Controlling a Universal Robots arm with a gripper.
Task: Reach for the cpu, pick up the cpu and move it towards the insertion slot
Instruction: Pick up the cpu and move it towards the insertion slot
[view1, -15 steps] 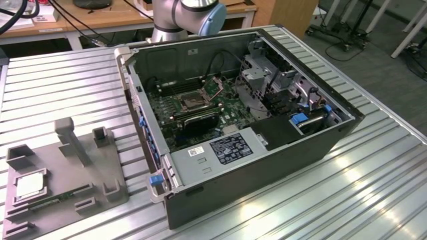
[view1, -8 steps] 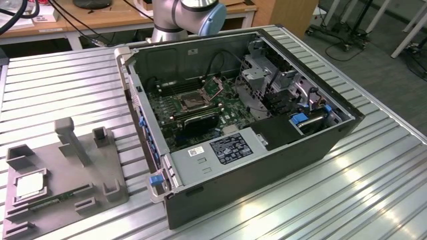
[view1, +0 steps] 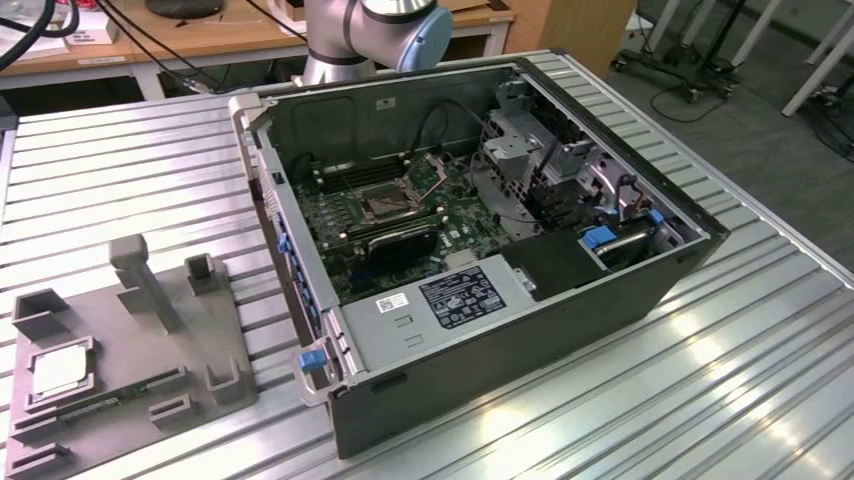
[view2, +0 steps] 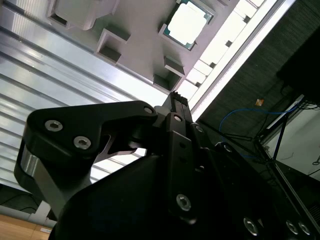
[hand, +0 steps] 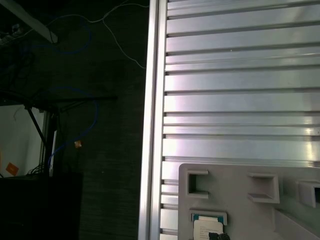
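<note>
The cpu (view1: 60, 372), a small silvery square chip, lies flat in a recess of the grey tray (view1: 174, 330) at the exterior view's lower left. The second wrist view has the cpu (view2: 189, 22) lying in the tray (view2: 135, 30), well apart from my black gripper (view2: 175, 102), which hangs over the table beside the tray. In the first wrist view the cpu (hand: 206, 231) sits at the tray's (hand: 235, 200) near corner. The insertion slot (view1: 380, 205), a dark square socket with a metal frame, lies on the green board inside the open computer case (view1: 534, 330).
The case and tray rest on a slatted aluminium table (view1: 134, 170). A thin green memory stick (view1: 100, 405) lies in the tray near the cpu. My arm's base (view1: 354, 40) stands behind the case. The table's edge (hand: 150, 125) borders dark floor with cables.
</note>
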